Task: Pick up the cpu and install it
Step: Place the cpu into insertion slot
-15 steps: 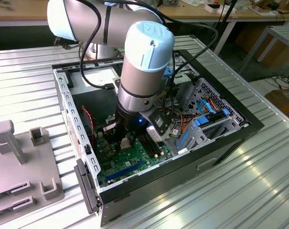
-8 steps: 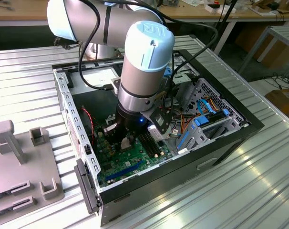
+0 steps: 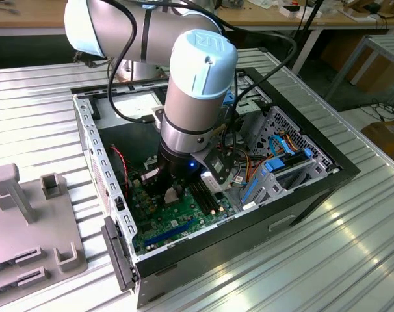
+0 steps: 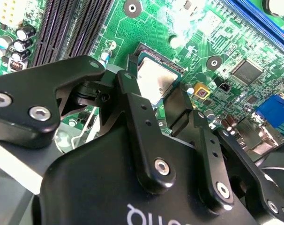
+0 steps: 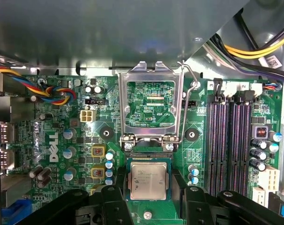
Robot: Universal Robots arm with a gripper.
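Observation:
The cpu (image 5: 148,180), a small flat square chip with a dull silver-grey top, lies level over the socket area of the green motherboard (image 5: 53,136). In the second wrist view the cpu (image 4: 153,79) sits between two black fingers (image 4: 132,103). My gripper (image 5: 149,186) flanks it tightly on two opposite sides, and I read it as shut on the chip. The exterior view shows the gripper (image 3: 173,192) reaching down into the open computer case (image 3: 93,149), low over the board.
The socket's silver load plate (image 5: 149,101) stands flipped open beside the chip, its wire lever (image 5: 191,84) raised. Long black memory slots (image 5: 231,140) and coloured cables (image 5: 48,91) lie close by. A drive cage (image 3: 281,162) fills one end of the case. A grey fixture (image 3: 28,221) sits on the table.

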